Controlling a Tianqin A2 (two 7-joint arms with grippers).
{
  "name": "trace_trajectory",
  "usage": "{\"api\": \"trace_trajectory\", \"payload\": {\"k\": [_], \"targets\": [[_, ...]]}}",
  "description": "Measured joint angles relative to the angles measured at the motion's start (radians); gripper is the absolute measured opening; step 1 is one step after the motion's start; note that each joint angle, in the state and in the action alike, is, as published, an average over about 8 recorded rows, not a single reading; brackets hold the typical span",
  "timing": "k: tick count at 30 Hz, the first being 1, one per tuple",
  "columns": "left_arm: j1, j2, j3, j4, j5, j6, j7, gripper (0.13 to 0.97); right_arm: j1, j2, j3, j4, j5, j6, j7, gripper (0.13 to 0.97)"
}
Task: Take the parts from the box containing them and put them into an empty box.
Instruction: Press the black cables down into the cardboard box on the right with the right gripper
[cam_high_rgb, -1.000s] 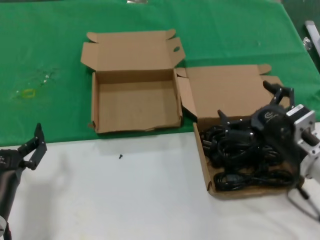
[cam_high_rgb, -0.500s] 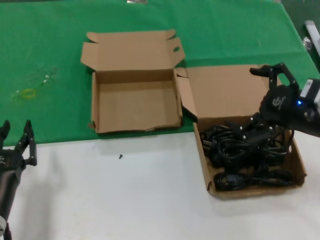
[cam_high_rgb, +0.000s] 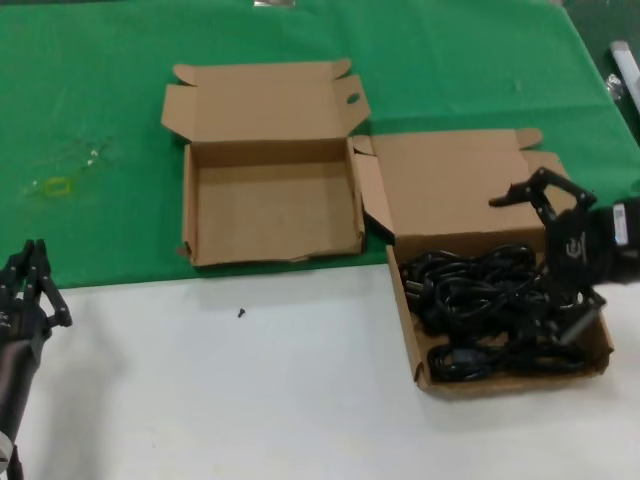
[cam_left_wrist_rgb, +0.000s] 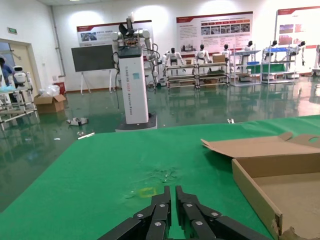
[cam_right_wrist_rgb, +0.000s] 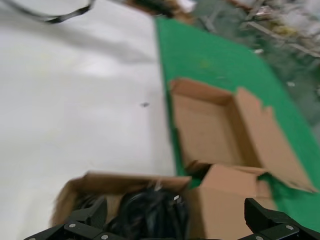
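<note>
Cords (cam_high_rgb: 490, 310), a tangle of thin black loops with plugs, fill the full box (cam_high_rgb: 430, 375), which sits at the right of the surface (cam_high_rgb: 250, 400) on its white part, its smooth front wall facing the robot and its hinged lid (cam_high_rgb: 450, 180) laid back onto the green cloth (cam_high_rgb: 100, 80). Right claw (cam_high_rgb: 545, 260) is over the far right portion of this box, fingers spread wide: one fingertip (cam_high_rgb: 500, 200) is raised above the lid, the other is above the cords near the box's right wall. No cord is gripped between them. In the right wrist view the same claw (cam_right_wrist_rgb: 175, 222) shows two widely separated fingertips with the cords (cam_right_wrist_rgb: 150, 212) between and beyond them.

Empty box (cam_high_rgb: 272, 205) lies just to the left of the full one and farther from the robot, wholly on the cloth, its lid open with a hole (cam_high_rgb: 353, 98) in one flap, its front wall frayed; its right flap is just beside the full box's lid. A small dark speck (cam_high_rgb: 241, 313) lies on the white surface in front of it.

Left claw (cam_high_rgb: 28, 285) is at the left edge of the surface, well apart from both boxes, fingers pressed together; the left wrist view confirms the narrow fingertips (cam_left_wrist_rgb: 172, 205) over the cloth, with the empty box (cam_left_wrist_rgb: 260, 195) off to one side.
</note>
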Motion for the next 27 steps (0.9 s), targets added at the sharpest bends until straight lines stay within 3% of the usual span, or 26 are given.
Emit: {"api": "trace_trajectory", "payload": {"k": [9, 27], "targets": [[0.000, 0.000, 0.000, 0.000, 0.000, 0.000, 0.000, 0.147, 0.069, -0.039, -0.049, -0.133, -0.059, -0.111, -0.146, 0.966], [0.000, 0.000, 0.000, 0.000, 0.000, 0.000, -0.001, 0.142, 0.149, -0.167, -0.065, -0.408, -0.129, -0.087, -0.365, 0.954]]}}
